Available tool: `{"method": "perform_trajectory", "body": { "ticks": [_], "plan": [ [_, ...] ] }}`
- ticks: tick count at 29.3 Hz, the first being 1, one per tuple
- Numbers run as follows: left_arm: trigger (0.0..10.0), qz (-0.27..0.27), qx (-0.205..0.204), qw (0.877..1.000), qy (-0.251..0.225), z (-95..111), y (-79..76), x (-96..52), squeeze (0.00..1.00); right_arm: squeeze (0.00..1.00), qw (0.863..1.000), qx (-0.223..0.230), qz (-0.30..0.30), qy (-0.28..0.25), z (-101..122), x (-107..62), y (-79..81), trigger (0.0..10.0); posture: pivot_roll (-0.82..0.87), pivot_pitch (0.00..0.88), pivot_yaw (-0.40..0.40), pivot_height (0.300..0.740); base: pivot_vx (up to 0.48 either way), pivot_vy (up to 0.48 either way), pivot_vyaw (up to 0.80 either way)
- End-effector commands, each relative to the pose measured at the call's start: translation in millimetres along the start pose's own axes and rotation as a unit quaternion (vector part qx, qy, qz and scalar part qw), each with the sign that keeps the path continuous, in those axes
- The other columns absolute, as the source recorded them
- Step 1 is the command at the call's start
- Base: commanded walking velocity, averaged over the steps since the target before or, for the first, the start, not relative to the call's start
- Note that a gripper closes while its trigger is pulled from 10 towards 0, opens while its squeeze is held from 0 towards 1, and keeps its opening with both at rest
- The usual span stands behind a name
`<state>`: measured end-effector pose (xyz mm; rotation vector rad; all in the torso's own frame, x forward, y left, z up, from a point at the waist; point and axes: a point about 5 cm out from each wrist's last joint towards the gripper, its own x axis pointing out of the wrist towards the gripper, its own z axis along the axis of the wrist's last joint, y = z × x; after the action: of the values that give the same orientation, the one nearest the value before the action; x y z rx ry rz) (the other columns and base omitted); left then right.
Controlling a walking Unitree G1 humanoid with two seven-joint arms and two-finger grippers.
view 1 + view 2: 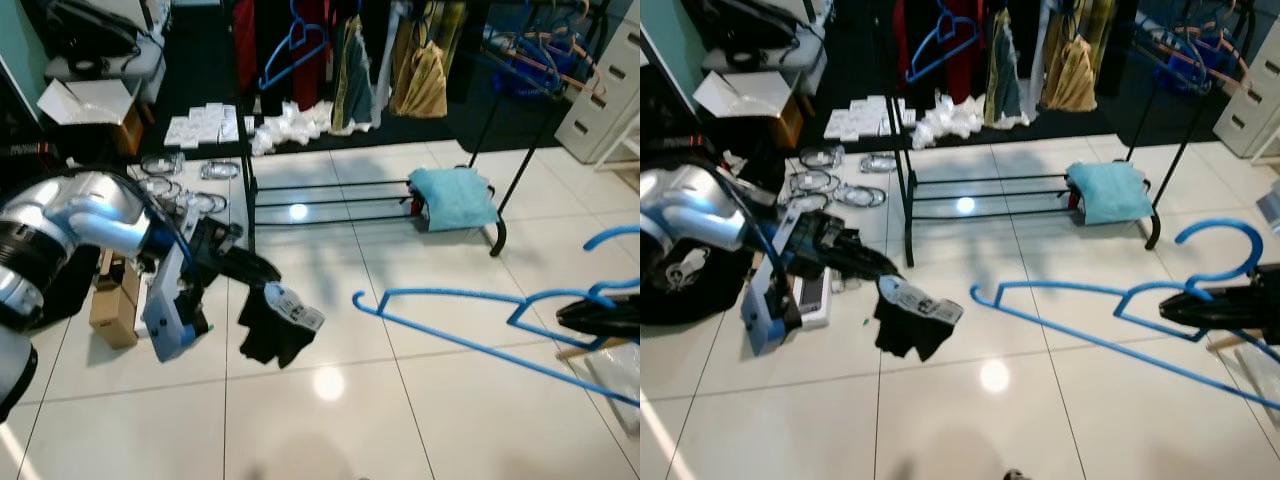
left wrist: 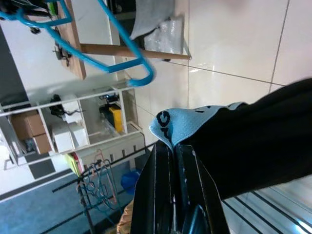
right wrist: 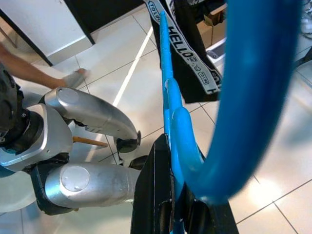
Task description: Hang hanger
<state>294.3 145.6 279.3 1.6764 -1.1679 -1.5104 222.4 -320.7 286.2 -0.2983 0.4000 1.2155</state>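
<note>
Over on the left, the silver left arm reaches out across the tiled floor, and its left pincer is pinched on a black garment with a pale grey printed waistband (the wrist view shows the two black fingers pressed close together on that band). The cloth hangs limp below the fingertips, clear of the floor. Behind the arm, near the floor's left edge, sits a small cardboard box, and further back lie white packets and some clear bags.

In the middle stands a black clothes rack with clothes hanging from its top bar and a spare blue hanger among them. A folded teal cloth rests on the right end of the rack's low shelf.

To the right, the blue hanger for the job is held in the air above the floor, well short of the rack, its long bar stretching towards the black garment and its hook curling upward. The right pincer is clamped on the hanger's neck just under the hook, fingers pressed against the blue plastic. White drawers stand at the far right corner.
</note>
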Motion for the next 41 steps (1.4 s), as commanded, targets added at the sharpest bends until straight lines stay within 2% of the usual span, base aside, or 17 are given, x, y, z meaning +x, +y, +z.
{"method": "perform_trajectory", "body": {
  "ticks": [1, 6, 9, 13, 19, 22, 31, 41],
  "plan": [
    [10.0, -0.013, 0.010, 1.000, -0.003, 2.5, 1.7, -5.3, 0.00, 0.00, 1.000, -0.008, 0.002, 0.001, 1.2, 0.3, -0.5, 10.0, -0.04, 0.144, 0.006, 0.740, 0.000, 0.000, 0.00],
    [10.0, 0.004, 0.026, 0.999, -0.024, 4.0, 10.3, 2.0, 0.00, 0.00, 1.000, -0.027, 0.002, -0.015, 7.2, 3.9, -6.1, 10.0, -0.03, 0.144, 0.008, 0.740, 0.000, 0.000, 0.00],
    [10.0, 0.004, 0.026, 0.999, -0.024, 4.0, 10.3, 2.0, 0.00, 0.00, 1.000, -0.027, 0.002, -0.015, 7.2, 3.9, -6.1, 10.0, -0.03, 0.144, 0.008, 0.740, 0.000, 0.000, 0.00],
    [10.0, 0.028, 0.050, 0.997, -0.056, 7.0, 24.8, 11.6, 0.00, 0.00, 0.998, -0.044, 0.022, -0.028, 15.2, 13.1, -7.4, 10.0, -0.03, 0.147, 0.011, 0.740, 0.000, 0.000, 0.00],
    [10.0, 0.034, 0.058, 0.996, -0.066, 8.0, 30.2, 13.3, 0.00, 0.00, 0.998, -0.050, 0.033, -0.031, 18.0, 17.3, -7.3, 10.0, -0.03, 0.147, 0.011, 0.740, 0.000, 0.000, 0.00],
    [10.0, 0.043, 0.064, 0.994, -0.078, 9.7, 35.5, 15.0, 0.00, 0.00, 0.996, -0.055, 0.062, -0.033, 19.7, 30.0, -6.2, 10.0, -0.03, 0.147, 0.011, 0.740, 0.000, 0.000, 0.00],
    [10.0, 0.046, 0.064, 0.994, -0.082, 9.3, 38.2, 16.2, 0.00, 0.00, 0.993, -0.063, 0.089, -0.036, 25.1, 41.7, -6.2, 10.0, -0.03, 0.147, 0.011, 0.740, 0.000, 0.000, 0.00],
    [10.0, 0.065, 0.061, 0.993, -0.078, 7.5, 46.4, 18.9, 0.00, 0.00, 0.992, -0.068, 0.096, -0.039, 26.9, 45.5, -5.7, 10.0, -0.02, 0.146, 0.012, 0.740, 0.000, 0.000, 0.00]
  ]
}}
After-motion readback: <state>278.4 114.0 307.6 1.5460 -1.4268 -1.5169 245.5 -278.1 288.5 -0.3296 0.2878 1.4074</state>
